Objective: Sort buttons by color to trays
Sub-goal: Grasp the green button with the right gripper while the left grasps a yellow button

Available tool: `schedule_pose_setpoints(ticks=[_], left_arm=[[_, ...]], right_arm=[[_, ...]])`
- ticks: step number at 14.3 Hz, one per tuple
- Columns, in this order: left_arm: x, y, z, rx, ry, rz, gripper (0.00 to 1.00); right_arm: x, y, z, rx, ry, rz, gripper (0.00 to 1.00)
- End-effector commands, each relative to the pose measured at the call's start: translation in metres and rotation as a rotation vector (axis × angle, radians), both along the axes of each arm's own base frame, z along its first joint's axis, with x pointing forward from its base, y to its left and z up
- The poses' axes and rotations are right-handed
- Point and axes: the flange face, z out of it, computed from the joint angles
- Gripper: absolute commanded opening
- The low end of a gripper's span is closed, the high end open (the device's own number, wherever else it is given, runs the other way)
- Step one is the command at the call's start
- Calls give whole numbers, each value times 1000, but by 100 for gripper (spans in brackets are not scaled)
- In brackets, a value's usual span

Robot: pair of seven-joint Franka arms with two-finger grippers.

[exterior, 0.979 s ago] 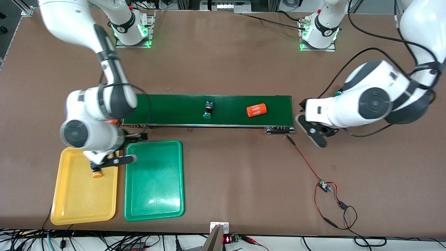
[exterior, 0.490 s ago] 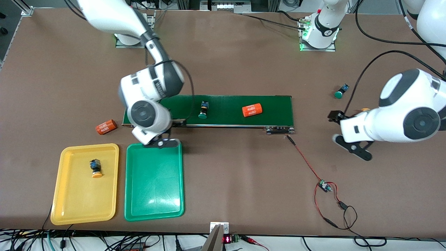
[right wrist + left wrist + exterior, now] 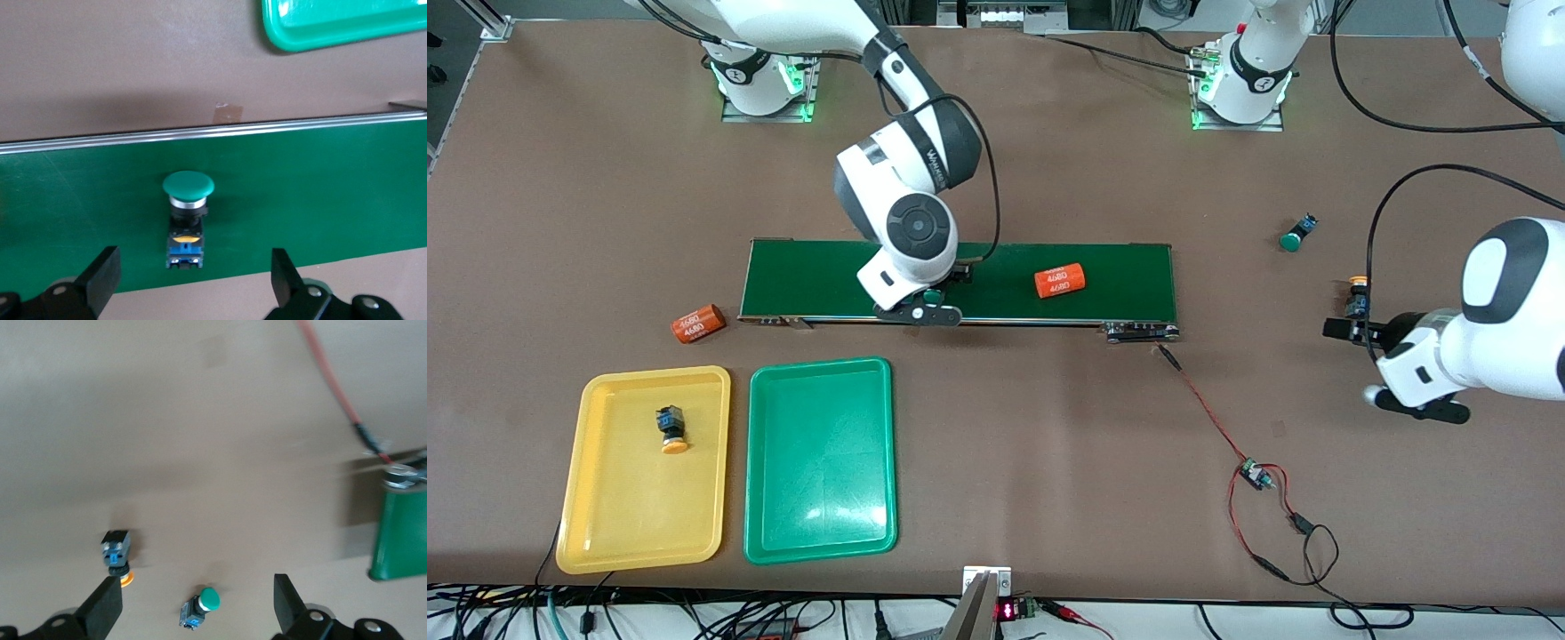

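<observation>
Buttons, small black-and-blue push switches with round mushroom caps, lie scattered. One yellow-orange-capped button (image 3: 671, 431) lies on its side in the shallow yellow plastic tray (image 3: 605, 533), which sits just beside the matching green plastic tray (image 3: 818, 524), both nearer the front camera than the long dark-green conveyor belt (image 3: 1120, 276). A green-capped button (image 3: 187, 217) rests on the belt, directly under the right hand (image 3: 919, 312), whose fingers (image 3: 100, 273) stand apart on either side of it without touching. On the bare brown desk (image 3: 1005, 444) toward the left arm's end lie a second green-capped button (image 3: 1296, 233) and a second yellow-orange-capped button (image 3: 1357, 298). The left hand (image 3: 1405, 400) hovers over the desk near these two, fingers (image 3: 103, 607) spread wide, gripping nothing. An orange cylinder printed "4680" (image 3: 1059, 280) lies on the belt; another orange cylinder marked "4680" (image 3: 697, 323) lies on the desk just off the belt's end, toward the right arm's end. A red and black wire (image 3: 1209, 418) trails from the belt across the desk.
</observation>
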Motion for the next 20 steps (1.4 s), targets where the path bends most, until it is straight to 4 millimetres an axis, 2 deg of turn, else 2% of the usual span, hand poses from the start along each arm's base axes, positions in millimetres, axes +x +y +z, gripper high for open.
schedule_pose_setpoints(ticks=[1, 5, 8, 9, 10, 12, 14, 16, 17, 19, 20], left_arm=[[-30, 12, -17, 86, 19, 38, 100], [-71, 41, -54, 172, -7, 74, 100], [-96, 64, -83, 166, -92, -18, 100], [-102, 67, -94, 164, -110, -33, 100], [-106, 71, -106, 164, -138, -35, 100], [-113, 84, -127, 155, -136, -68, 100], [-123, 84, -146, 142, -96, -83, 100], [-134, 81, -157, 135, -84, -87, 100], [-133, 81, -162, 136, -98, -93, 100], [-133, 82, -180, 137, -107, -114, 100], [-134, 85, -185, 133, -104, -124, 96]], right_arm=[[-8, -2, -14, 17, -5, -30, 100], [-11, -10, -38, 25, -24, -41, 100], [-14, -16, -55, 28, -37, -49, 92], [-15, -18, -59, 29, -40, -51, 83], [-15, -18, -59, 28, -39, -51, 64], [-16, -19, -61, 25, -34, -50, 45], [-16, -20, -59, 25, -31, -52, 20], [-13, -19, -47, 37, -44, -52, 4], [-10, -19, -40, 46, -54, -61, 0], [3, -20, -12, 100, -75, -133, 0], [6, -18, 1, 119, -87, -141, 0]])
